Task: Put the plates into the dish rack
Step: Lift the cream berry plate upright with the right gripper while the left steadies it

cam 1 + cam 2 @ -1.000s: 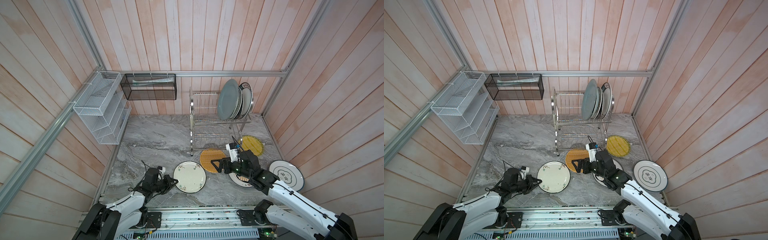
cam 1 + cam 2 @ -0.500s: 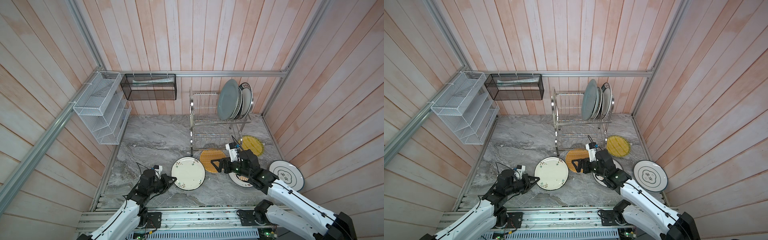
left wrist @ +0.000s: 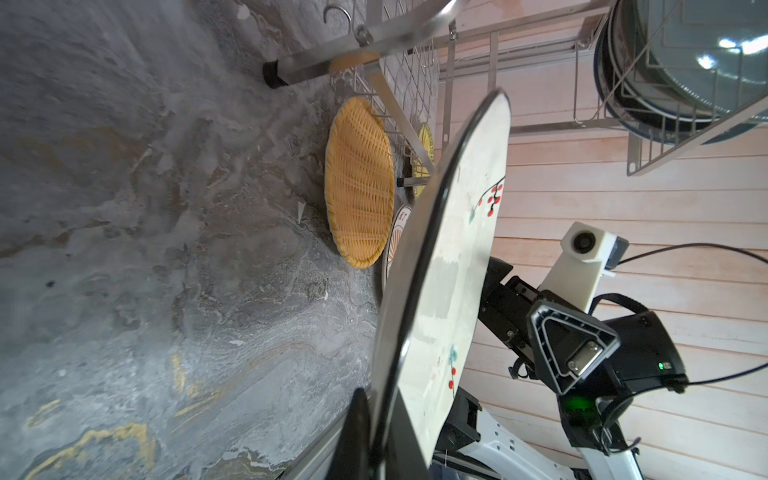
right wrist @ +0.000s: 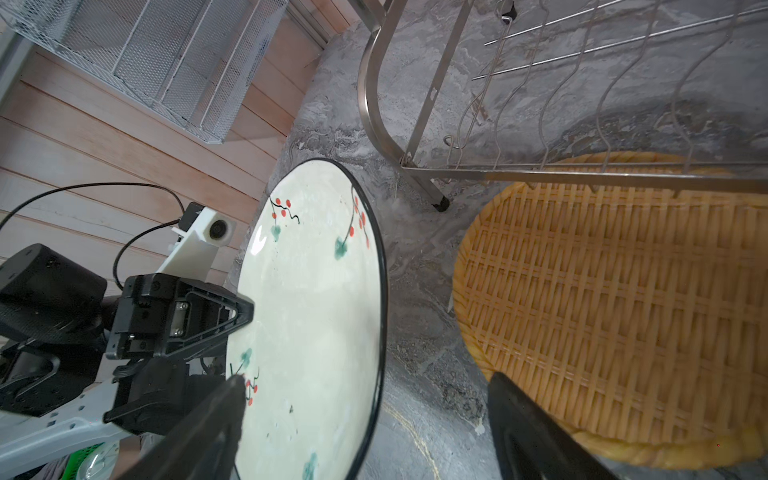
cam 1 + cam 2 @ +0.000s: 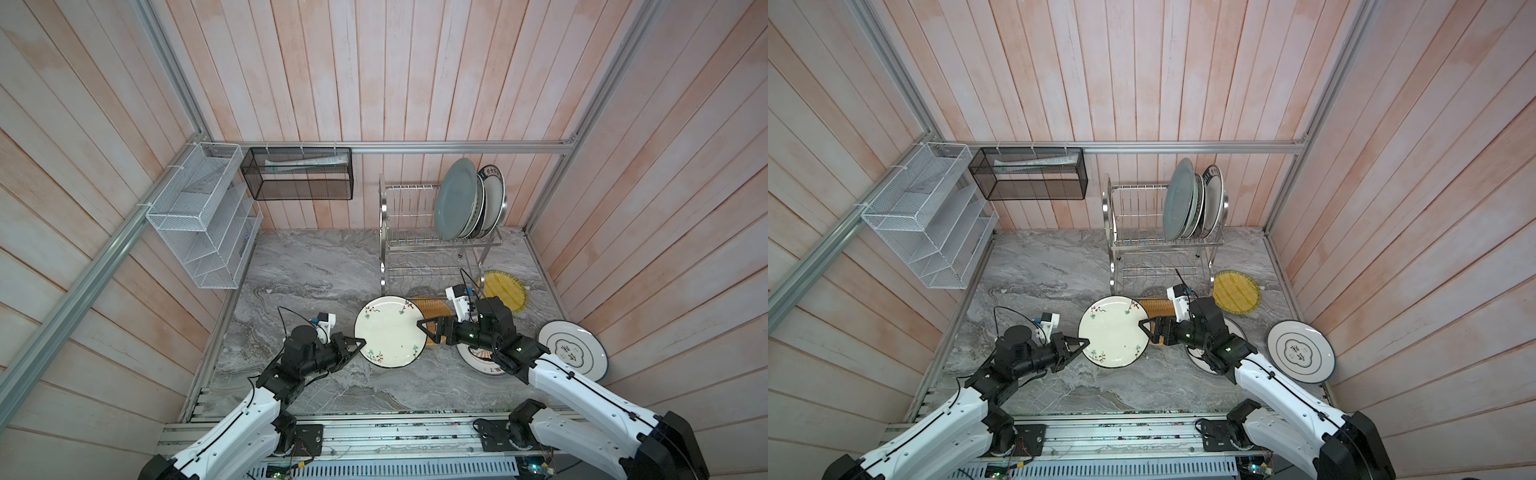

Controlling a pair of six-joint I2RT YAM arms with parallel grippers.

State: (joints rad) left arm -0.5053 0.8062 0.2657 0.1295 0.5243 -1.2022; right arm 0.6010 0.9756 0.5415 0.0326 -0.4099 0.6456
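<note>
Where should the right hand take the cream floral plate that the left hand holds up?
On the thin rim opposite the left hand, coming edge-on from the robot's right, one finger on each face: the cream floral plate is lifted and tilted, leaving that rim free.

At back: dish rack (image 5: 415, 249), plates (image 5: 455, 199) upright in its upper tier, right end. In front: floral plate (image 5: 388, 332) between left gripper (image 5: 357, 343) and right gripper (image 5: 424, 326); woven plate (image 5: 434, 307) just behind it.

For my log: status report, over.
Left tool shut on rim of round cream floral plate. Right tool open, straddling opposite rim. Round orange woven plate lies beneath.
</note>
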